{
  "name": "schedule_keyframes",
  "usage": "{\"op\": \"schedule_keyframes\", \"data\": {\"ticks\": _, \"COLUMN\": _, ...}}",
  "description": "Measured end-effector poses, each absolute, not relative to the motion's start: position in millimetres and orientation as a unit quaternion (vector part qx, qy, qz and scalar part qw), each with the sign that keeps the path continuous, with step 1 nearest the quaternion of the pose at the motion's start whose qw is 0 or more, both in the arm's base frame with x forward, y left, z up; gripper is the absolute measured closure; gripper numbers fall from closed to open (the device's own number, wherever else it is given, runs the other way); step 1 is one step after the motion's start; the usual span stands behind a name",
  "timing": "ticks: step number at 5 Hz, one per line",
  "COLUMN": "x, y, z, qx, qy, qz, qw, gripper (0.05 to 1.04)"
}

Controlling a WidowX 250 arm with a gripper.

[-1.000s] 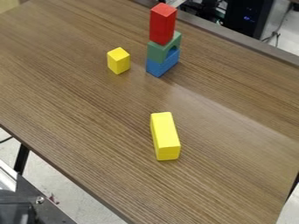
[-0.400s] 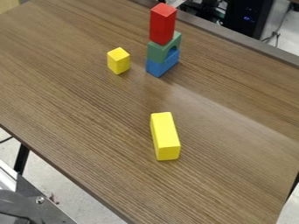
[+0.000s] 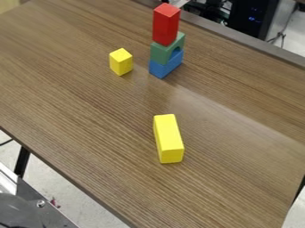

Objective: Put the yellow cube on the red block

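Small, smooth yellow cube [image 3: 121, 62] on brown wood-grain desk [image 3: 77, 116] | tall red block [image 3: 165, 24] upright on green arch [image 3: 159, 54] over blue block [image 3: 165, 68], giving us a flat top | claw wide or narrow: we cannot tell

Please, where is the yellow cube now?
In the camera view, the yellow cube stands on the table, just left of the stack with the red block on top.
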State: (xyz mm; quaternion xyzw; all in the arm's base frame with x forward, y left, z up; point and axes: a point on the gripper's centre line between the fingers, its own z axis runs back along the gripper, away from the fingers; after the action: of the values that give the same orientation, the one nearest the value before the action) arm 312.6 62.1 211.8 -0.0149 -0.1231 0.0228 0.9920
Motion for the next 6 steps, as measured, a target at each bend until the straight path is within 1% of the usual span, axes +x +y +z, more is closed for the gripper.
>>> {"op": "schedule_keyframes", "data": {"ticks": 2, "x": 330.5, "y": 39.6, "z": 198.7, "qx": -0.008, "qy": -0.109, "qz": -0.016, "qw": 0.994, "gripper": 0.509}}
{"op": "schedule_keyframes", "data": {"ticks": 3, "x": 338.3, "y": 35.3, "z": 198.4, "qx": -0.005, "qy": -0.107, "qz": -0.021, "qw": 0.994, "gripper": 0.509}}
{"op": "schedule_keyframes", "data": {"ticks": 6, "x": 359.5, "y": 36.3, "z": 191.7, "qx": -0.007, "qy": -0.104, "qz": -0.026, "qw": 0.994, "gripper": 0.509}}
